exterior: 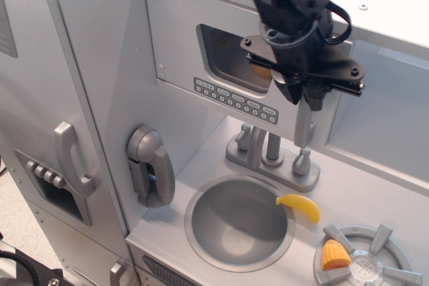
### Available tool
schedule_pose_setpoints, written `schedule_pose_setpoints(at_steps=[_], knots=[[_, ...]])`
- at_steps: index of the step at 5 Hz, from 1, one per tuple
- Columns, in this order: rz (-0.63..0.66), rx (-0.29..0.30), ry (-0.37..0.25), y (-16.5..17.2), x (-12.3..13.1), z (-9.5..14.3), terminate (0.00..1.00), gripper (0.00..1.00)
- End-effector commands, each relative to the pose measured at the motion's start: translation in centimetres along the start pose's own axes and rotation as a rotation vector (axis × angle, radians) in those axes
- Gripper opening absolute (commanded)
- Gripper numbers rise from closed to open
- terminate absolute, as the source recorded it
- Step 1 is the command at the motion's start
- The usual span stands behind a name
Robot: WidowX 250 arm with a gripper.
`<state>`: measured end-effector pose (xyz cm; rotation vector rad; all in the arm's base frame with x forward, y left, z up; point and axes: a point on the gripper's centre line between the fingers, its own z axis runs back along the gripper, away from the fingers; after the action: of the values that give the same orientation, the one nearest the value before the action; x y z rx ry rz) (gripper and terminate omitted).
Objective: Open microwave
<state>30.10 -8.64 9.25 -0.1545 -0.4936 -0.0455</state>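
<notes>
A yellow plastic corn cob [334, 256] rests on the grey round toy burner [365, 257] at the front right of the counter, and a yellow plastic banana [300, 207] lies on the rim of the round silver sink [238, 222]. To the left, a grey toy telephone [150, 166] hangs on the side wall, beside the tall grey fridge door [40, 132] with its curved handle. Behind the sink stands a silver faucet set [271, 155]. Above it, the grey box-shaped microwave [201, 38] (dark window, a row of small buttons beneath) occupies the upper compartment, its door standing slightly ajar at the right edge. The black robot gripper [305, 95] sits at the top of the vertical silver bar handle [303, 125], fingers on either side of it; whether they actually pinch it cannot be told.
</notes>
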Motion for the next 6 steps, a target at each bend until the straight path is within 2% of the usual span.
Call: schedule_pose_setpoints(at_steps=[1, 2, 3, 4, 5, 6], knots=[[-0.006, -0.018, -0.002, 0.8, -1.9, 3.0, 0.00, 0.00], [-0.018, -0.001, 0.048, 1.6, -3.5, 4.3, 0.00, 0.00], [-0.080, 0.021, 0.169, 2.2, -5.2, 5.3, 0.00, 1.00], [-0.023, 0.092, 0.297, 1.7, -6.8, 5.4, 0.00, 1.00], [-0.050, 0.097, 0.380, -0.8, -7.8, 4.9, 0.00, 1.00], [-0.051, 0.070, 0.406, -5.0, -7.5, 3.5, 0.00, 1.00]])
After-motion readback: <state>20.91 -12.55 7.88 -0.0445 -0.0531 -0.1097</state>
